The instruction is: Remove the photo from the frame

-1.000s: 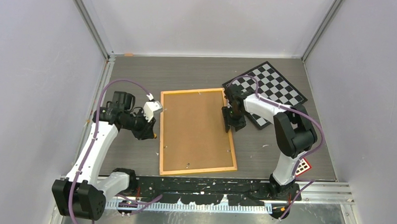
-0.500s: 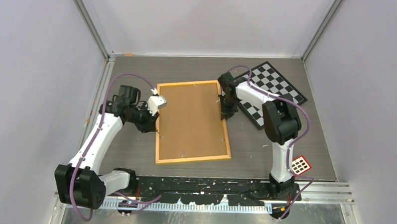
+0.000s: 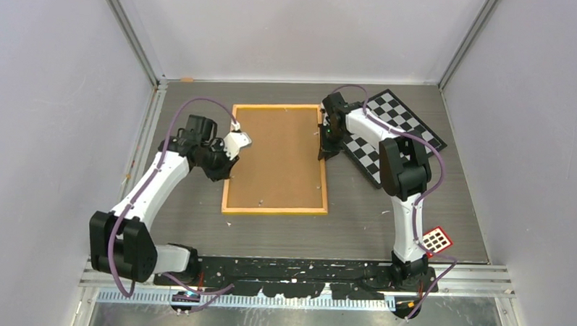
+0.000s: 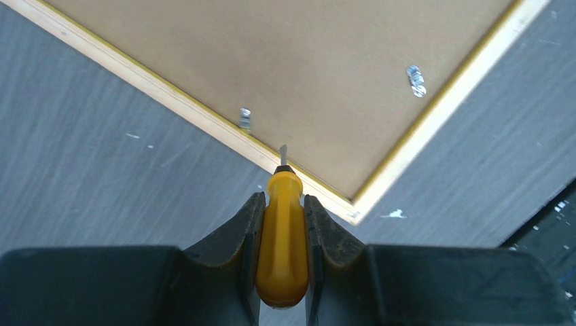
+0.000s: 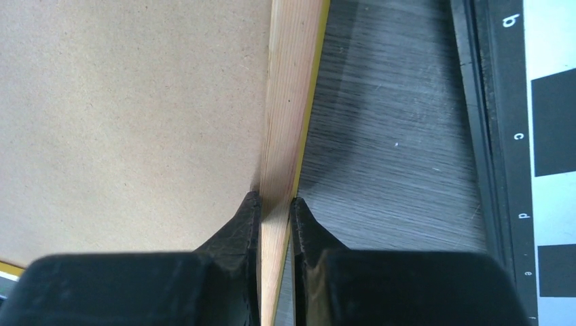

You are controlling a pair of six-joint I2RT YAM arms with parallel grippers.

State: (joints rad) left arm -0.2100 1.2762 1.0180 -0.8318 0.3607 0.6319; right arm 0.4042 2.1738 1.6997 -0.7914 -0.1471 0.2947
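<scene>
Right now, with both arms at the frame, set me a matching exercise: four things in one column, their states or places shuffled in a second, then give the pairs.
Column one:
1. left gripper
2. right gripper
3. frame
4. checkerboard

Column two:
A. lying flat, brown back up
B. shut on a yellow-handled screwdriver
C. black and white squares, at the far right
D. pinching the frame's wooden edge

Pairs: 1-B, 2-D, 3-A, 4-C.
</scene>
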